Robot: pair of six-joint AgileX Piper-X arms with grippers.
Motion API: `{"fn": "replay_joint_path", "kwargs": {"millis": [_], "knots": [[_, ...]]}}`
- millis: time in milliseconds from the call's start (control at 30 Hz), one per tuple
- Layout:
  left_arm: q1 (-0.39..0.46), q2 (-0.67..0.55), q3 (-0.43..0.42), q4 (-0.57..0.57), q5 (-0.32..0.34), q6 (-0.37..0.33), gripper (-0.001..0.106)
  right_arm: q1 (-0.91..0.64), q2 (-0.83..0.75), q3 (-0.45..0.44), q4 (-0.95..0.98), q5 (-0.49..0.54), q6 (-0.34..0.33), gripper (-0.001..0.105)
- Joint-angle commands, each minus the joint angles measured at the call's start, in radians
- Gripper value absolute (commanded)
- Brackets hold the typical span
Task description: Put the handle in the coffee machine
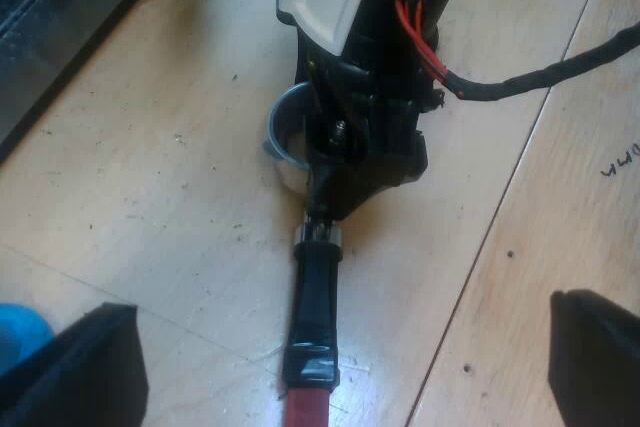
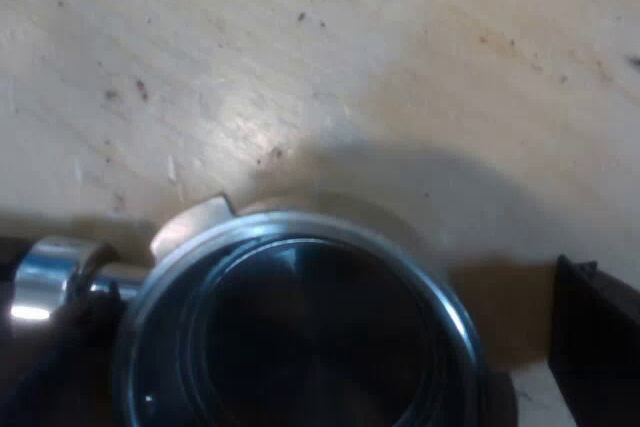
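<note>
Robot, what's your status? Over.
Left gripper open, above holder. Right gripper open, over its basket. Holder lying on table, not yet mounted. Blue object by left finger.

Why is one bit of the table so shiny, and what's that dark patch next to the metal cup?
Right wrist view: light, probably from overhead, glares off the table and glints on the neck of the holder; a soft shadow lies on the wood just beyond its rim. Left wrist view: the light is more even, with small gleams on the handle near its red end.
</note>
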Motion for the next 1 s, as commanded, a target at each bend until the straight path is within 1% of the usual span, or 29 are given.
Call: {"fn": "replay_joint_path", "kwargs": {"millis": [33,100,133,167,200,267,300,333,367,400,433,467,567,1000], "knots": [[-0.005,-0.005,-0.003,-0.004,0.008,-0.001,0.083,-0.014,0.009,-0.002,-0.003,-0.003,0.006,0.086],[-0.005,-0.005,-0.003,-0.004,0.008,-0.001,0.083,-0.014,0.009,-0.002,-0.003,-0.003,0.006,0.084],[-0.005,-0.005,-0.003,-0.004,0.008,-0.001,0.083,-0.014,0.009,-0.002,-0.003,-0.003,0.006,0.079],[-0.005,-0.005,-0.003,-0.004,0.008,-0.001,0.083,-0.014,0.009,-0.002,-0.003,-0.01,0.006,0.072],[-0.005,-0.005,-0.003,-0.004,0.008,-0.001,0.083,-0.014,0.009,-0.002,-0.001,-0.01,0.006,0.067],[-0.005,-0.005,-0.003,-0.004,0.008,-0.001,0.083,-0.014,0.009,-0.002,0.0,-0.01,0.006,0.05],[-0.005,-0.005,-0.003,-0.004,0.008,-0.001,0.083,-0.014,0.009,-0.002,0.0,-0.01,0.006,0.045],[-0.005,-0.005,-0.003,-0.004,0.008,-0.001,0.083,-0.014,0.009,-0.002,0.004,-0.01,0.006,0.036],[-0.005,-0.005,-0.003,-0.004,0.008,-0.001,0.083,-0.014,0.009,-0.002,0.007,-0.01,0.006,0.025],[-0.005,-0.005,-0.003,-0.004,0.008,-0.001,0.083,-0.014,0.009,-0.002,0.008,-0.01,0.006,0.019],[-0.005,-0.005,-0.003,-0.004,0.008,-0.001,0.083,-0.014,0.009,-0.002,0.008,-0.022,0.006,0.006],[-0.005,-0.005,-0.003,-0.004,0.008,-0.001,0.083,-0.014,0.009,-0.002,0.008,-0.035,0.008,0.0],[-0.005,-0.005,-0.003,-0.004,0.008,-0.001,0.083,-0.014,0.006,-0.002,0.008,-0.051,0.01,0.0],[-0.005,-0.005,-0.003,-0.004,0.008,-0.001,0.083,-0.014,-0.055,-0.002,0.066,-0.042,0.01,0.0]]}}
